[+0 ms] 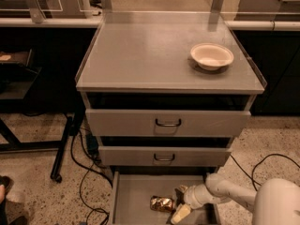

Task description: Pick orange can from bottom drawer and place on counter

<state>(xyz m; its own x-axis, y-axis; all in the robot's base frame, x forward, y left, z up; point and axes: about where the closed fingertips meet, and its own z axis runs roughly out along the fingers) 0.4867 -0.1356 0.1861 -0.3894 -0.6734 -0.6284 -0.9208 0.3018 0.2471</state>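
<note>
The orange can (162,203), golden and wrinkled, lies on its side on the grey floor of the open bottom drawer (131,198). My gripper (179,201) reaches into the drawer from the right on a white arm (225,192). One pale finger (181,213) shows in front of the can's right end and another behind it. The fingers are spread, right beside the can's right end. The counter (150,55) is the flat grey cabinet top above.
A white bowl (212,56) sits on the counter at the right. Two handled grey drawers (166,123) stand slightly pulled out above the bottom drawer. Black cables (82,172) trail on the speckled floor at left. A black stand leg (63,144) is left of the cabinet.
</note>
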